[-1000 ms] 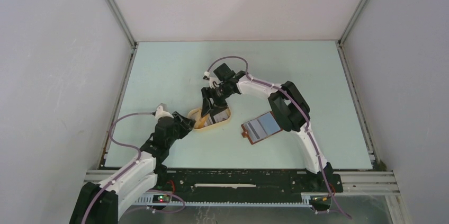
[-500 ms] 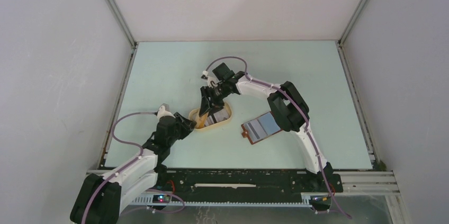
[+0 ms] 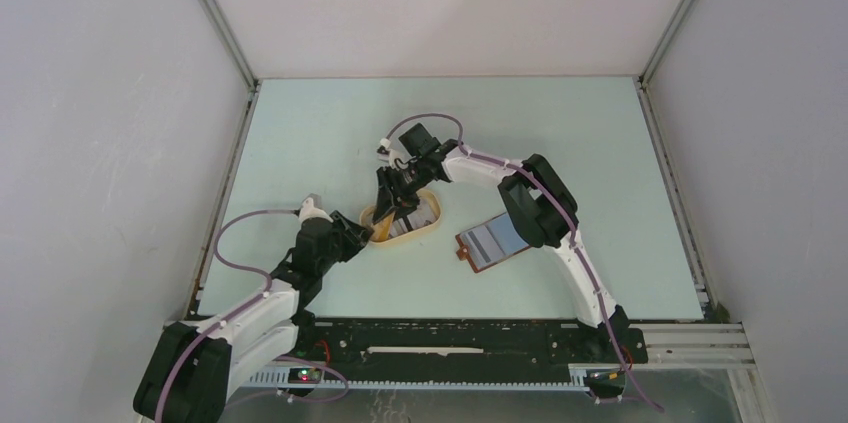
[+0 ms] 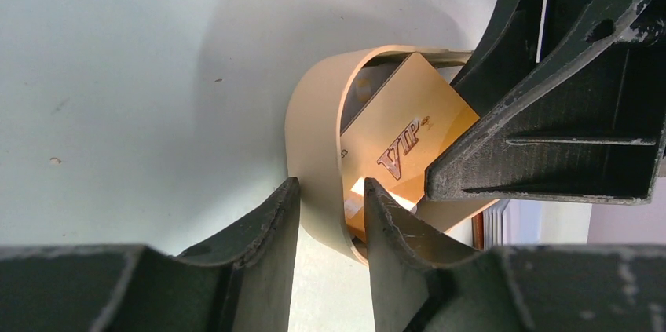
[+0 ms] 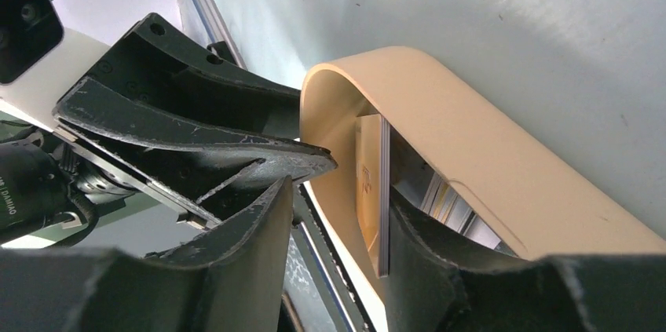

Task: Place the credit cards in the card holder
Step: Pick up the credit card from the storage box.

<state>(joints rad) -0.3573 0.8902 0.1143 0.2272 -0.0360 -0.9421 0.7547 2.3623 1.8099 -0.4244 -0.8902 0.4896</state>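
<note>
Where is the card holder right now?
In the top view the card holder lies open on the table, apart from and right of the cream tray.

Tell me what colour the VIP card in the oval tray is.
Tan-orange rectangular plastic card with dark reddish VIP lettering; left wrist view shows it best.

Glossy tan-orange plastic card (image 4: pixel 408 124) in smooth, matt cream tray (image 4: pixel 310 151).

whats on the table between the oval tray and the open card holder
Nothing: in the top view the table is bare between the tray and the card holder.
</note>
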